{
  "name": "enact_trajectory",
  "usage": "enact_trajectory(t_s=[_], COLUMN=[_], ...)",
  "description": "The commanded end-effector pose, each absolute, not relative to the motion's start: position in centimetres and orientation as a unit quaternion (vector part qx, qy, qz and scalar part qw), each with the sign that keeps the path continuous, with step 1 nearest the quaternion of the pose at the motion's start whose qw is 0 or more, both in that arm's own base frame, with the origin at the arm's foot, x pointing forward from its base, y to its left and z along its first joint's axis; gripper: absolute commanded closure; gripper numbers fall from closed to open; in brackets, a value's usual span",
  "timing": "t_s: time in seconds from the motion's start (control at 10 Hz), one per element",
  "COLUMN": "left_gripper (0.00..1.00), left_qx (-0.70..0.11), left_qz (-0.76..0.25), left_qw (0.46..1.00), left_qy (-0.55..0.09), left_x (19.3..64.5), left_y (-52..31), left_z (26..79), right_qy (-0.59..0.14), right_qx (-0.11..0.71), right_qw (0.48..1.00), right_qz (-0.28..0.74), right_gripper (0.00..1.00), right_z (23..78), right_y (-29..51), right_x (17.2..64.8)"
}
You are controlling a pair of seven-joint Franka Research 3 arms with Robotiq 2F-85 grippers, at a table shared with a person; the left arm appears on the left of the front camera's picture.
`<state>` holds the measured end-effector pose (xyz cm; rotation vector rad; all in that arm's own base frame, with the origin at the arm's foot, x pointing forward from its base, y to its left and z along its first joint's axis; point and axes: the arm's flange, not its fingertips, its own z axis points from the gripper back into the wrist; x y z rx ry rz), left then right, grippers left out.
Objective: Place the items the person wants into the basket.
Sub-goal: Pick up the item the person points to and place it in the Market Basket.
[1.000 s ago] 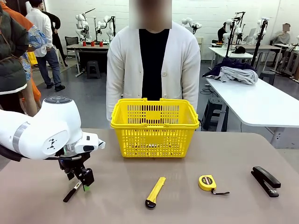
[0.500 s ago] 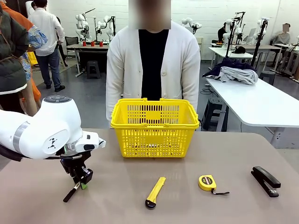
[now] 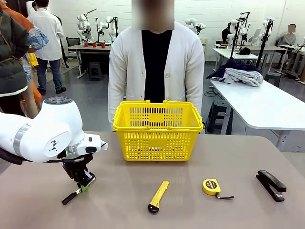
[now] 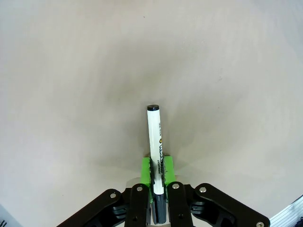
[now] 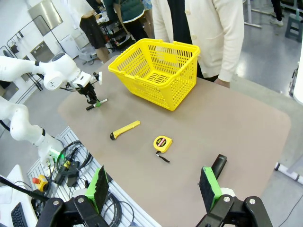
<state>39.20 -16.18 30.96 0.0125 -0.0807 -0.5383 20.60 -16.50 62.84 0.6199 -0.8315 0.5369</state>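
Left fingers (image 4: 144, 171) clamped on white-and-black marker (image 4: 154, 142) low over tabletop (image 3: 238, 157), long axis slanting down-left, basket (image 3: 157, 140) off to right and farther across; right fingers (image 5: 100, 187) wide open, empty

Bright, even overhead room light, shadows all pretty soft. In the left wrist view a soft dark shadow pools on the table (image 4: 71, 56) around the white and black marker (image 4: 154, 137), which is sharp. Right wrist view bows fisheye-style toward the edges.
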Motion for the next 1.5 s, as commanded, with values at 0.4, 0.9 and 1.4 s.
enact_trajectory(t_s=[0.4, 0.9, 1.4], left_gripper=[0.92, 0.92, 0.92], left_qx=[-0.010, -0.002, -0.001], left_qz=[-0.391, -0.386, -0.389], left_qw=[0.917, 0.919, 0.916], left_qy=[-0.074, -0.083, -0.094], left_x=[28.8, 26.8, 25.0], left_y=[-12.4, -12.1, -11.9], left_z=[49.7, 57.1, 58.7], right_qy=[-0.397, -0.397, -0.397], right_qx=[0.298, 0.298, 0.298], right_qw=[0.828, 0.828, 0.828], right_qz=[0.261, 0.261, 0.261], right_gripper=[0.00, 0.00, 0.00], right_z=[62.7, 62.7, 62.7], right_y=[-16.4, -16.4, -16.4], right_x=[20.7, 20.7, 20.7])
